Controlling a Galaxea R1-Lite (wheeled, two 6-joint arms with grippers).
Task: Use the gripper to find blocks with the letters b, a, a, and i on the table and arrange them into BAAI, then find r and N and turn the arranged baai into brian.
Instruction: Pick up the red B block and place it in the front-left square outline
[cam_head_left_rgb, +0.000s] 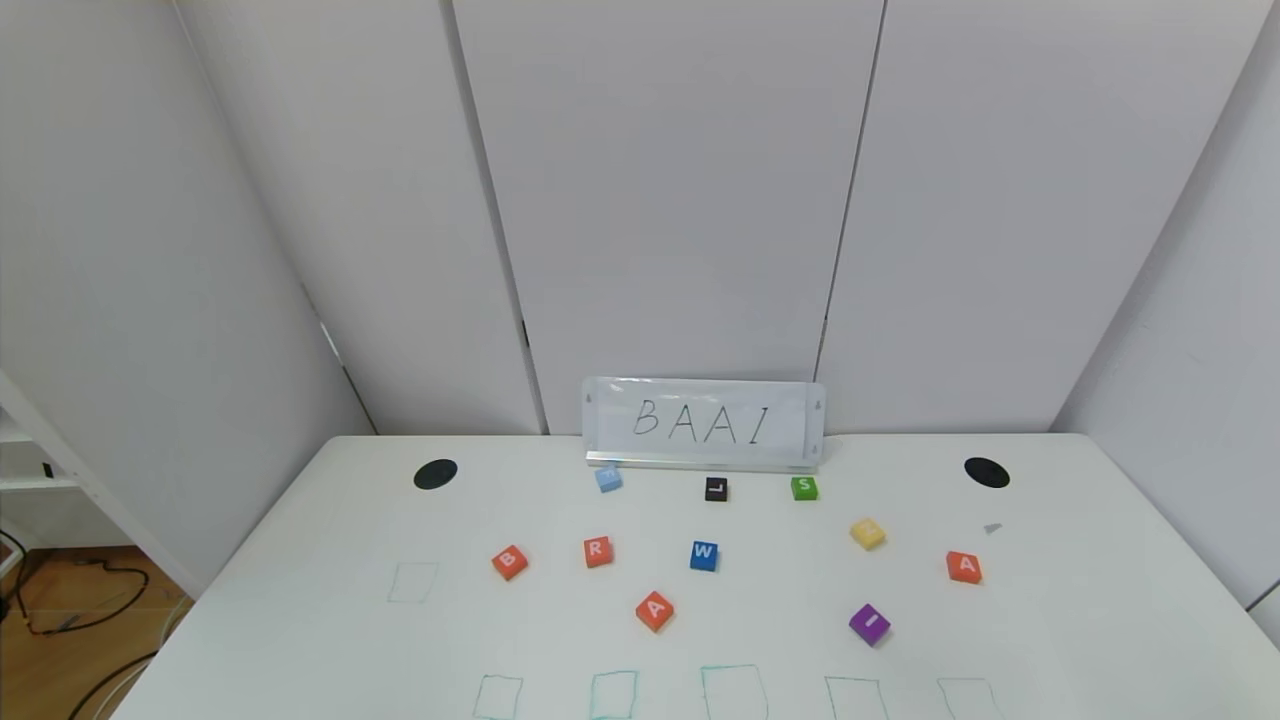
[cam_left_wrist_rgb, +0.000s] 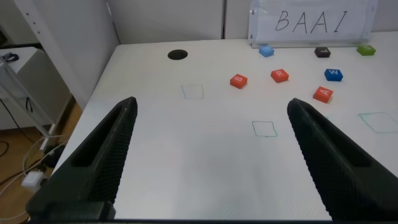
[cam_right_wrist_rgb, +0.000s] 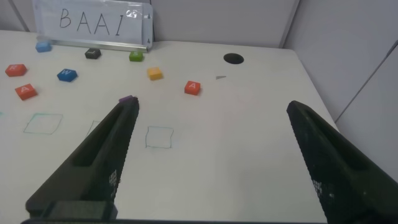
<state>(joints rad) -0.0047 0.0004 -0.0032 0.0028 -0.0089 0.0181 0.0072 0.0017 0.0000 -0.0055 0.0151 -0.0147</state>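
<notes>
Smooth white table (cam_head_left_rgb: 300, 600), 2 black round holes, thin green drawn rectangles along near edge. Blocks, small matte cubes, white letters: orange-red B (cam_head_left_rgb: 509, 562) at 9 o'clock, A (cam_head_left_rgb: 655, 611) centre-near, 2nd A (cam_head_left_rgb: 964, 567) at 3 o'clock, purple I (cam_head_left_rgb: 869, 624) at 5. R (cam_head_left_rgb: 598, 551) just beside B, blue W (cam_head_left_rgb: 704, 556) centre. BAAI sign (cam_head_left_rgb: 704, 423) at 12.

Left gripper (cam_left_wrist_rgb: 211, 155) & right gripper (cam_right_wrist_rgb: 208, 155): dark ribbed fingers spread wide, nothing held, above table's near edge.

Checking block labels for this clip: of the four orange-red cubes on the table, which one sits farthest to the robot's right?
The A cube alone on the right side, beyond the yellow cube. The B, R and other A cluster left of centre.
</notes>
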